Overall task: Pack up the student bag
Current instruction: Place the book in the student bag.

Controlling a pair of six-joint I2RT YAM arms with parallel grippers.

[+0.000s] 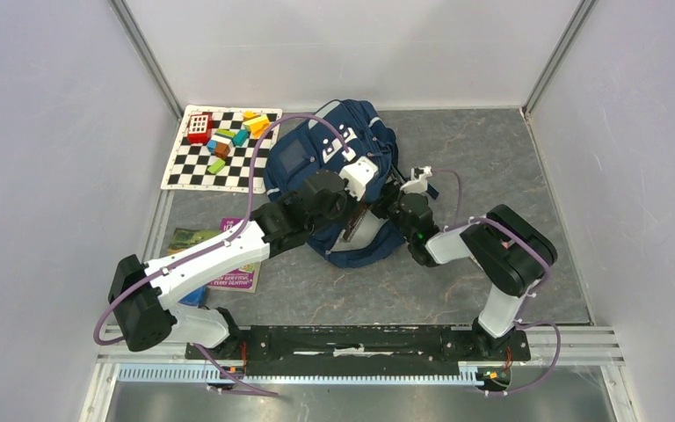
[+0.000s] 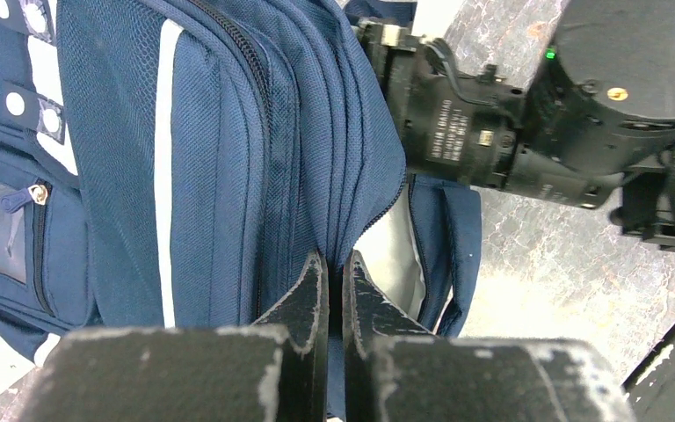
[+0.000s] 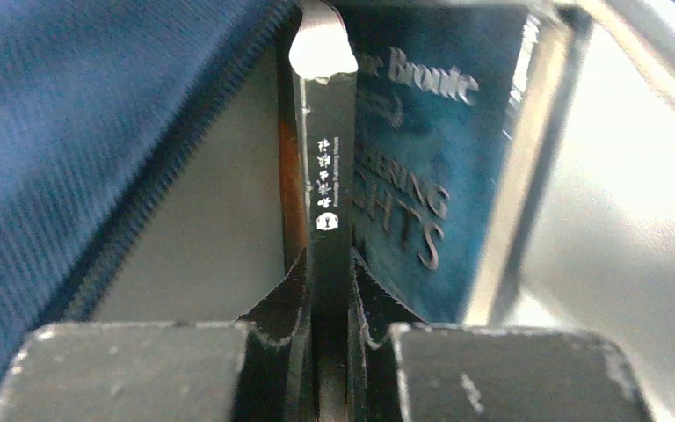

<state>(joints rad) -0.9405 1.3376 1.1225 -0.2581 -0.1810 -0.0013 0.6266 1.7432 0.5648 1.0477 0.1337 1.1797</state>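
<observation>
Pinching navy fabric backpack (image 2: 211, 176) rim in left jaws, thin black book (image 3: 328, 158) in right jaws. Advise wide mouth, straight push.

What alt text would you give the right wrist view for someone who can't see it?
The right gripper is shut on the spine of a thin black book, held inside the open student bag. A dark teal book lettered in silver stands just beside it, with the bag's grey lining around both.
</observation>
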